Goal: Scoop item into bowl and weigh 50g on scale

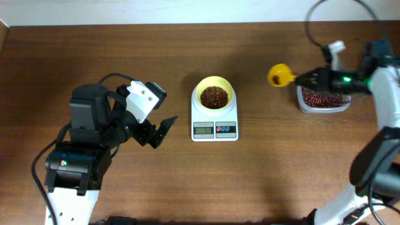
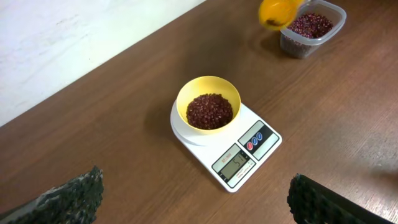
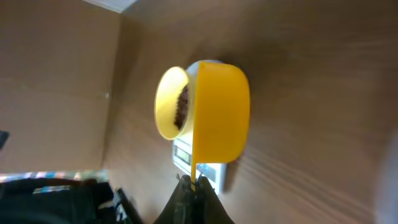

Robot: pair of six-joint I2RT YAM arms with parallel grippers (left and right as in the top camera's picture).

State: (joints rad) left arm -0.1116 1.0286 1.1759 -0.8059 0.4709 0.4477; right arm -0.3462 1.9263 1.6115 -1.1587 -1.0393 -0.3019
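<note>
The pale yellow bowl [image 1: 214, 95] holds dark red-brown beans [image 1: 214, 97] and sits on the white scale [image 1: 214, 128] at the table's middle. It also shows in the left wrist view [image 2: 208, 104], where the scale [image 2: 233, 155] has a lit display. My right gripper [image 1: 310, 78] is shut on the handle of a yellow scoop [image 1: 280, 75] held in the air left of a clear tub of beans [image 1: 323, 99]. In the right wrist view the scoop [image 3: 219, 112] fills the centre above my jaws [image 3: 194, 185]. My left gripper [image 1: 160, 132] is open and empty, left of the scale.
The clear tub also shows at the top right of the left wrist view [image 2: 313, 28], with the scoop [image 2: 278, 12] next to it. Cables run along the back right edge [image 1: 315, 31].
</note>
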